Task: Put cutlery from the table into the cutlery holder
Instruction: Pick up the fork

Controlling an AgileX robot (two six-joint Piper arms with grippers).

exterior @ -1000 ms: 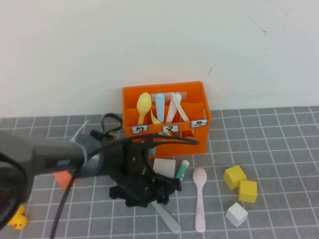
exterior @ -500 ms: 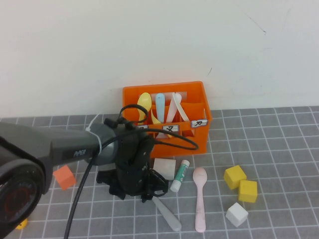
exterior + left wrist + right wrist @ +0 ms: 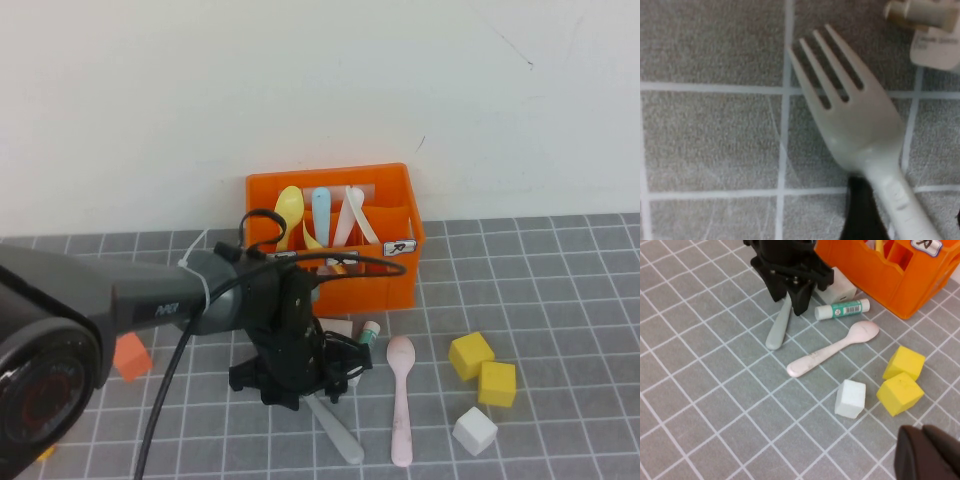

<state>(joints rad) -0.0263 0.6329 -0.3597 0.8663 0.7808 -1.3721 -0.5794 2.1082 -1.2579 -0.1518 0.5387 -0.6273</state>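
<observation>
I'm seeing the left gripper (image 3: 300,392) hovering over the grey fork (image 3: 338,434) lying on the table (image 3: 560,300) before the holder (image 3: 385,285); its fingers are part open. Right gripper (image 3: 927,452) sitting off right, fingers looking closed, empty.

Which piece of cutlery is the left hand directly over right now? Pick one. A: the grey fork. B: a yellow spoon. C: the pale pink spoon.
A: the left hand sits over the grey fork, whose tines fill the left wrist view, while the pink spoon lies apart; the right hand waits off to the side.
</observation>
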